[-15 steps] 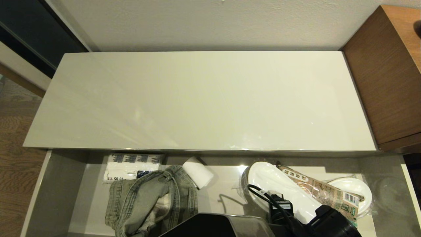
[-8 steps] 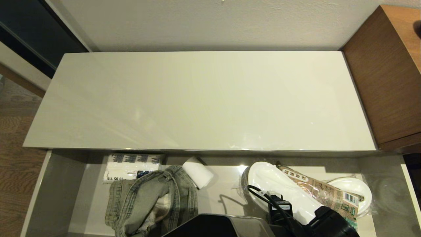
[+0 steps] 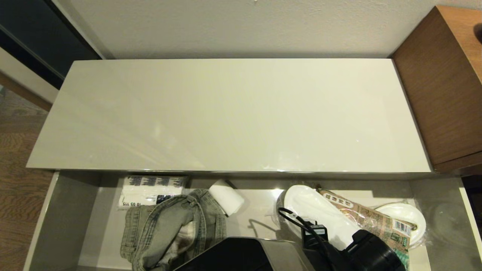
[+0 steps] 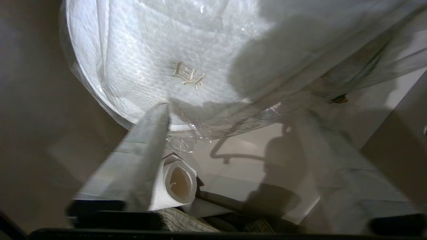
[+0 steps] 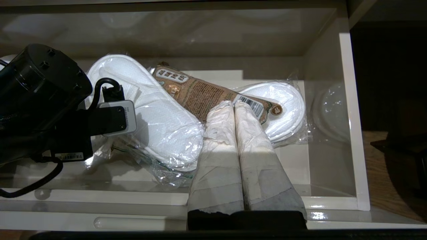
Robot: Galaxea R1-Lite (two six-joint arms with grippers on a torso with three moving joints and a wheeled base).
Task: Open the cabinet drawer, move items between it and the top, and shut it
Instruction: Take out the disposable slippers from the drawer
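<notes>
The cabinet drawer (image 3: 64,218) stands pulled out below the bare glossy top (image 3: 233,113). A grey-green denim garment (image 3: 169,229) lies in its left half. Two white slippers in clear wrap lie on the right, one (image 3: 320,214) nearer the middle and one (image 3: 403,216) further right. My left arm (image 3: 361,248) reaches down over the nearer slipper (image 4: 186,60). The left gripper (image 4: 232,111) is open, fingers wide apart at the edge of the slipper's wrap. The right gripper (image 5: 233,103) is shut and empty, held in front of the drawer.
A brown printed packet (image 3: 367,218) lies across the slippers. A white paper roll (image 3: 228,197) and a printed white pack (image 3: 150,190) sit at the drawer's back. A brown wood desk (image 3: 444,86) adjoins the top on the right; wood floor lies left.
My left wrist has edged a little to the left over the nearer slipper. The garment, roll, packet and slippers lie as before.
</notes>
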